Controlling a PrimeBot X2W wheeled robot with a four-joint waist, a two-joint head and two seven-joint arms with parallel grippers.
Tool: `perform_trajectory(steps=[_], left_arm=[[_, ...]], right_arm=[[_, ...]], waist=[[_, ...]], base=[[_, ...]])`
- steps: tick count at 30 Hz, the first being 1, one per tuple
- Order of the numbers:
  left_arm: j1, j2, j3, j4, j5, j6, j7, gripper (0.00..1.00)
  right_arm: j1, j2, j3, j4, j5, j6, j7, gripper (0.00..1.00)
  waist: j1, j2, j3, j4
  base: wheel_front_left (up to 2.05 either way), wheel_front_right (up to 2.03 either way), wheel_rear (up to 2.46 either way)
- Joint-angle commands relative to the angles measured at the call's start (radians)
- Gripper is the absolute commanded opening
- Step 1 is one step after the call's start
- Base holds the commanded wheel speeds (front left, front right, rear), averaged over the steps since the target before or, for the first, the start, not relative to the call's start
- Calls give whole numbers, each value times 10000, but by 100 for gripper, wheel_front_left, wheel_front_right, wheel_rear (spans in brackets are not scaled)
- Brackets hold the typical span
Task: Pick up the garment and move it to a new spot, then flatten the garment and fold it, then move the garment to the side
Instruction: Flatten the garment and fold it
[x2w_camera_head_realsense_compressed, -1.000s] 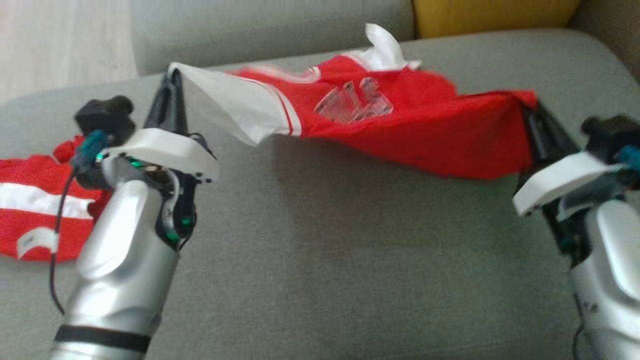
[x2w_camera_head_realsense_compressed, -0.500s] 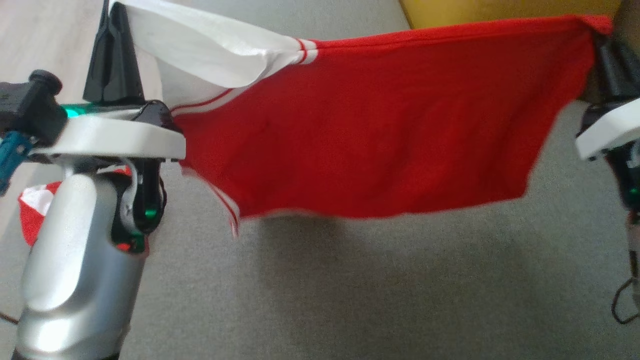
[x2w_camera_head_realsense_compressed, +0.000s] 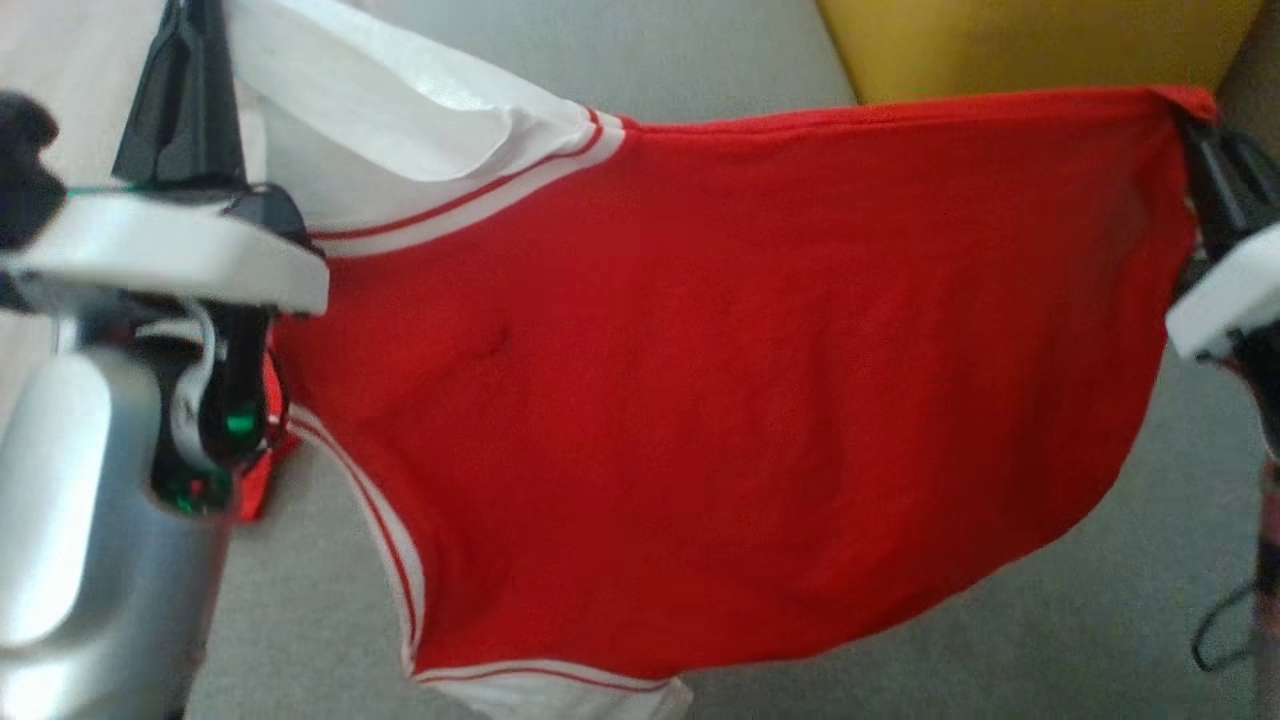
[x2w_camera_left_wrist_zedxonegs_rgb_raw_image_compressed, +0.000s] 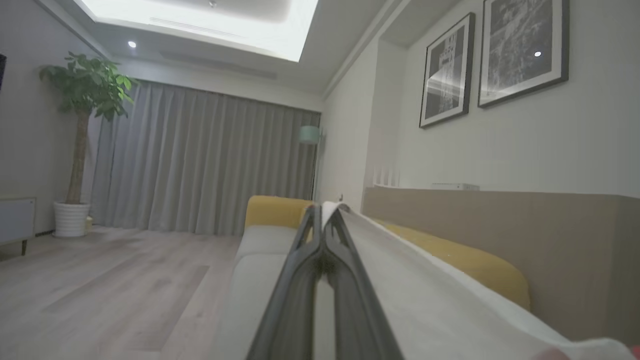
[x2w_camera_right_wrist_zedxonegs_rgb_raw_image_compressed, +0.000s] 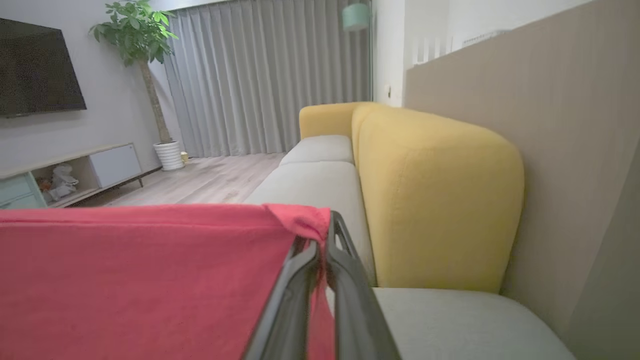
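Hanging between the two arms, the garment, a red shirt with white sleeves edged in thin red stripes, covered the middle of the head view in front of the grey sofa seat. Its top edge ran nearly level from the upper left to the upper right of the frame. The body drooped toward the bottom centre, where a white sleeve end ran off the lower edge; whether it touched the seat could not be told.

The left gripper stood at the upper left, its dark fingers pressed together on the white sleeve. In the left wrist view the white cloth came out from between the closed tips and ran off to the lower right. The right gripper sat at the right edge, pinching the red corner of the shirt. The right wrist view showed that corner bunched at its tips, with red fabric spread across the lower left.

A yellow backrest lay along the top right of the head view. Grey curtains, a potted plant and a pale wooden floor showed on the left of the left wrist view, and two framed pictures hung at its upper right.
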Motion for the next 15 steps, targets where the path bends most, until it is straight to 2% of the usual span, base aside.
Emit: perform_trajectory(steps=[1,6,9,11,12,15], left_arm=[[-994,366,402,43,-138,-94,187,0],[-2623,493,370,1872,-539,-728,669,0],[-4054,564,370,3228,-506,-1061,641,0],[-5020,511,372,4157,-435,-1207,440,0],[-5951,405,412,5001,-375,-1316,89,0],[-7164,256,404,5946,-233,-1557,-658,0]], right_arm=[[-919,104,128,-171,215,-9,217,0],[-2767,533,93,1340,664,-9,861,0],[-4450,775,-100,2600,895,-9,753,0],[-5618,841,-204,3502,894,-9,356,0],[-6704,759,-145,4324,764,-9,-328,0],[-8094,836,-336,5370,852,-9,-1837,0]], waist=[[1,0,499,-120],[1,0,1622,-236],[1,0,2297,-270],[1,0,2630,-259],[1,0,2936,-216],[1,0,3355,-117]], base=[[0,0,0],[0,0,0],[0,0,0],[0,0,0],[0,0,0],[0,0,0]])
